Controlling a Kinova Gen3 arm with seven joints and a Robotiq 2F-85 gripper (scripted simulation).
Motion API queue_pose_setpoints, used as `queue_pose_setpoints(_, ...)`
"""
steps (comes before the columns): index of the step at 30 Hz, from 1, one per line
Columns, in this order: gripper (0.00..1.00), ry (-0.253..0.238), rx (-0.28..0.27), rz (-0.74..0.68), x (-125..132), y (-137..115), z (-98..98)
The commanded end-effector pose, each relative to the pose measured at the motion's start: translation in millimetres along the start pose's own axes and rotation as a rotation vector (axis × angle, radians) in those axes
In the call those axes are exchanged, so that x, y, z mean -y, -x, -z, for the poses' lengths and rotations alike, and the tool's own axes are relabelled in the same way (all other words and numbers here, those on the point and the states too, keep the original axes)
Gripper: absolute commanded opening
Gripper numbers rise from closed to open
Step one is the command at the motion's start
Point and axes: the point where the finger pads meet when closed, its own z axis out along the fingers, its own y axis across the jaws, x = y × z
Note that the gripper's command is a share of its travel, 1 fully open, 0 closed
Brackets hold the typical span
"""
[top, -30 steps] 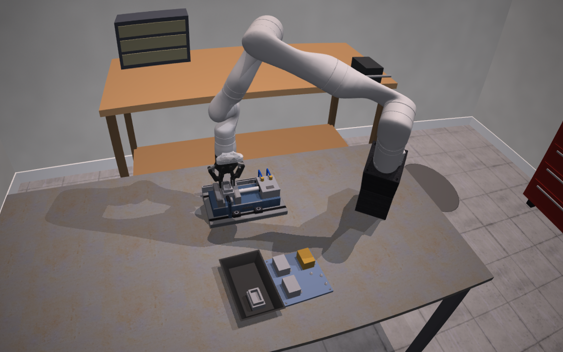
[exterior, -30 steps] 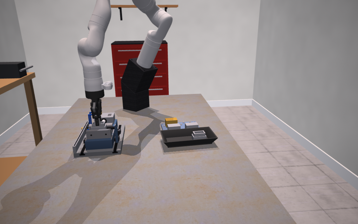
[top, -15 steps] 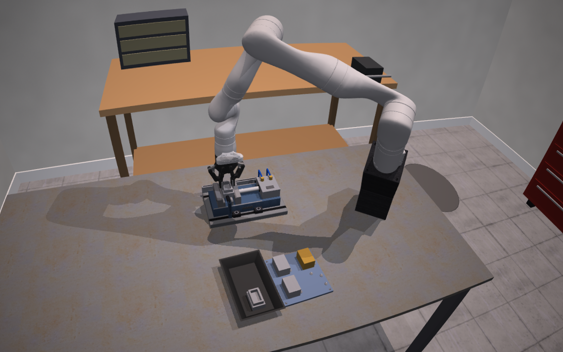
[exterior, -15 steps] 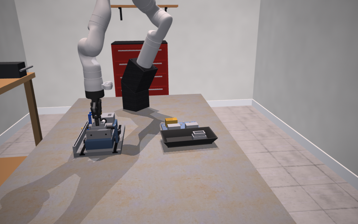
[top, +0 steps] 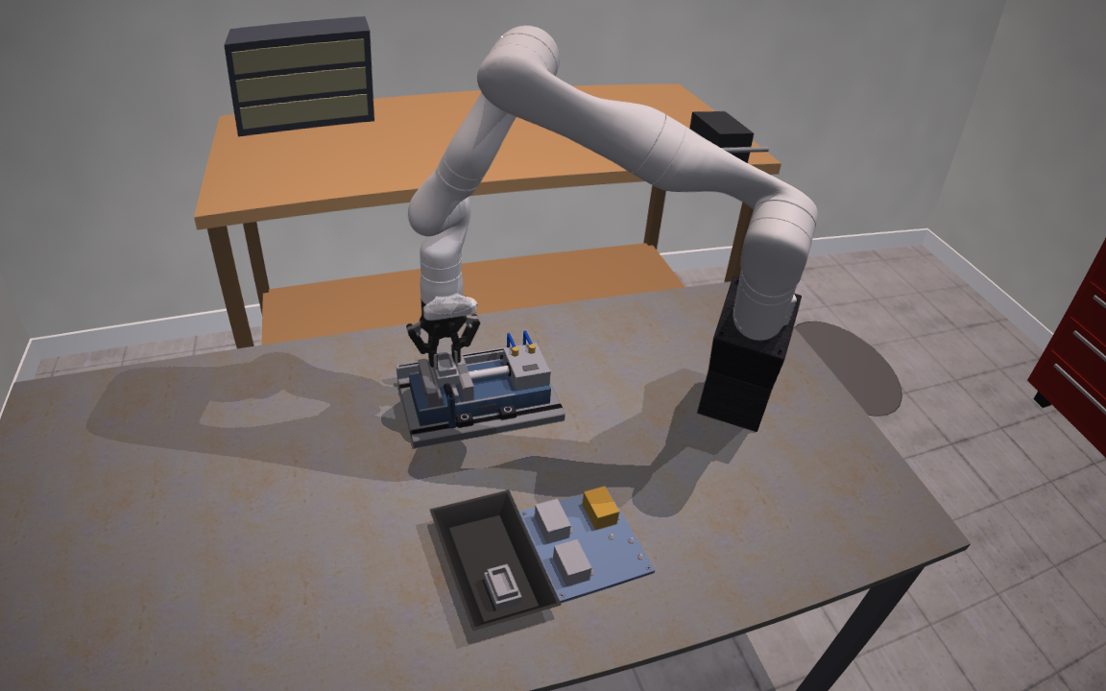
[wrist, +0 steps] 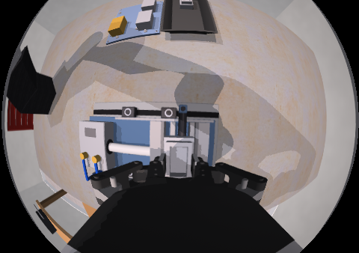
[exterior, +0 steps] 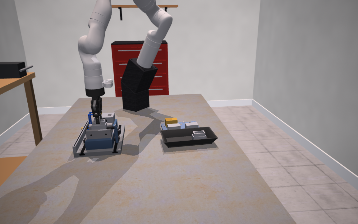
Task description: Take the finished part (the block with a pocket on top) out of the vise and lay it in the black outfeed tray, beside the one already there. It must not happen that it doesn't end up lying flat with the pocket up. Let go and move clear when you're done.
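Observation:
The finished part [top: 446, 369] [exterior: 102, 123] [wrist: 179, 159], a light grey block with a pocket on top, sits upright between the jaws of the vise [top: 501, 400] [exterior: 99, 143] [wrist: 129, 129]. My gripper [top: 444, 355] [exterior: 97, 122] [wrist: 178, 160] points down and is shut on this part, one finger on each side, left and right in the wrist view. The part's lower half is hidden by the jaws. The black outfeed tray [top: 472, 535] [exterior: 176, 139] [wrist: 187, 21] holds one similar part [top: 502, 584] [exterior: 199, 135] [wrist: 185, 1] near one end; the rest of its floor is bare.
A blue plate [top: 604, 573] [wrist: 129, 13] with two grey blocks and a yellow block [top: 600, 507] [exterior: 171, 122] [wrist: 117, 25] adjoins the tray. A dark stop arm [wrist: 182, 123] stands beside the held part. The vise's grey box [top: 529, 371] [wrist: 91, 142] carries blue hoses.

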Motion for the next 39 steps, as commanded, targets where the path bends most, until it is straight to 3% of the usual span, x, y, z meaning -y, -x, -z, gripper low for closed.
queue_pose_setpoints(1,0.0,0.002,0.002,-0.006,0,2,9.7)
queue_pose_setpoints(19,0.0,0.002,0.002,-0.006,0,2,33.9)
queue_pose_setpoints(33,0.0,0.002,0.002,-0.006,0,1,35.7)
queue_pose_setpoints(39,0.0,0.0,0.004,-0.004,-5,-11,34.6)
